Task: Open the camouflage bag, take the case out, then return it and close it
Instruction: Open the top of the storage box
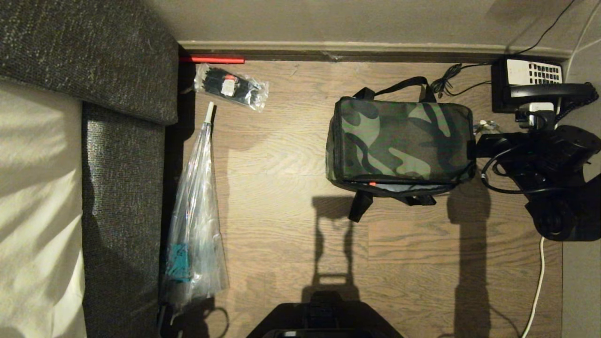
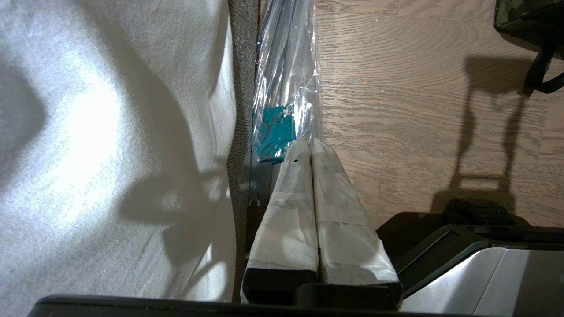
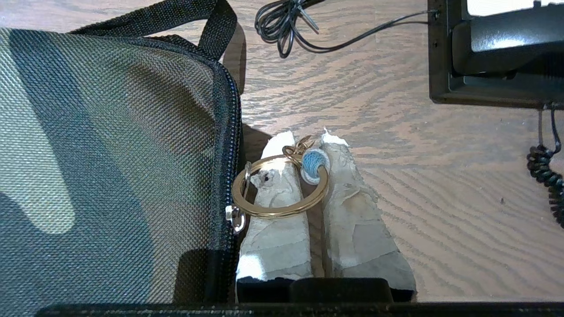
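Note:
The camouflage bag (image 1: 399, 141) stands on the wood floor with its lid down. A sliver of red and pale lining (image 1: 375, 185) shows along its near edge. The case is hidden. My right gripper (image 3: 306, 141) is at the bag's right end (image 1: 480, 134), shut on the gold zip pull ring (image 3: 277, 214). The ring's light blue bead (image 3: 313, 164) sits between the fingertips, and the ring loops round one taped finger (image 3: 273, 237). The zip slider (image 3: 233, 215) is partway along the lid's right side. My left gripper (image 2: 308, 143) is parked low beside the base, shut and empty.
A black desk telephone (image 1: 530, 80) with coiled cord stands right behind the right arm, by the wall. A plastic-wrapped umbrella (image 1: 197, 225) and a packet of cable ties (image 1: 232, 87) lie at the left beside a grey sofa (image 1: 117, 188). My base (image 1: 324, 319) is at the front.

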`<state>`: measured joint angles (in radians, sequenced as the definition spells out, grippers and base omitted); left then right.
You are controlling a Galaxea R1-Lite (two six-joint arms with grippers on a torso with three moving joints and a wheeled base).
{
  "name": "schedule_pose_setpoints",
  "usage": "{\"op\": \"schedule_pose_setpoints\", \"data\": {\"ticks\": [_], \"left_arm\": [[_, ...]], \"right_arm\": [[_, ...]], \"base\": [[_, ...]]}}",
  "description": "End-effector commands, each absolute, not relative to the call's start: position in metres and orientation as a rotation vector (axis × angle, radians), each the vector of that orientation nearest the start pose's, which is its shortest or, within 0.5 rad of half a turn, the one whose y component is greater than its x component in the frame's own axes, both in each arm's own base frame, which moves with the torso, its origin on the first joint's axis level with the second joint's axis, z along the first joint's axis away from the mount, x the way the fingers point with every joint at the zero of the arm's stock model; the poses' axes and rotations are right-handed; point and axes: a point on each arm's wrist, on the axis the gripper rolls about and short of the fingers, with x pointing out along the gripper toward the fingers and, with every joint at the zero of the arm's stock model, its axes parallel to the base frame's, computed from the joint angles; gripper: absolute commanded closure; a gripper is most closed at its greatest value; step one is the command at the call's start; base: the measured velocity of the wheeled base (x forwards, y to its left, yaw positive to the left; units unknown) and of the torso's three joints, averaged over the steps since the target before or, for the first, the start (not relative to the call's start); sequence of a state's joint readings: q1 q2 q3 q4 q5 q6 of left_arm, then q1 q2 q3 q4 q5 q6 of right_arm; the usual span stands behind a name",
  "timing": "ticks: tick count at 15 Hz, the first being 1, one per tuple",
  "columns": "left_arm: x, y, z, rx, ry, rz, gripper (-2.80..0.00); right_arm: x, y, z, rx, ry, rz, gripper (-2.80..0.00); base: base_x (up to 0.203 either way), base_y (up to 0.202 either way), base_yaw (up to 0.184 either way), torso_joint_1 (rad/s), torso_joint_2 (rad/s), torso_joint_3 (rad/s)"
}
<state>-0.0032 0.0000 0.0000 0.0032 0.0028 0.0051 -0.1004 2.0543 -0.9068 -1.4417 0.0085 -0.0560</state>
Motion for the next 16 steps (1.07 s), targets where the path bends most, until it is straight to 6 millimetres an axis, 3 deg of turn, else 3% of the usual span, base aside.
{"op": "schedule_pose_setpoints", "data": {"ticks": [1,16], "left_arm": [[-0.0227,0.0001,0.0747,0.005,0.005,0.0,0.0],[-0.0227,0.0001,0.0748,0.005,0.004,0.0,0.0]], "right_arm": [[0.3745,-0.0378,0.1696,-0.061,-0.301,-0.098,0.0],[0.3743,-0.0413,0.1767,-0.009,-0.298,-0.098,0.0]], "base": [[0.0,0.0,0.0,0.0,0.0,0.0],[0.0,0.0,0.0,0.0,0.0,0.0]]}}
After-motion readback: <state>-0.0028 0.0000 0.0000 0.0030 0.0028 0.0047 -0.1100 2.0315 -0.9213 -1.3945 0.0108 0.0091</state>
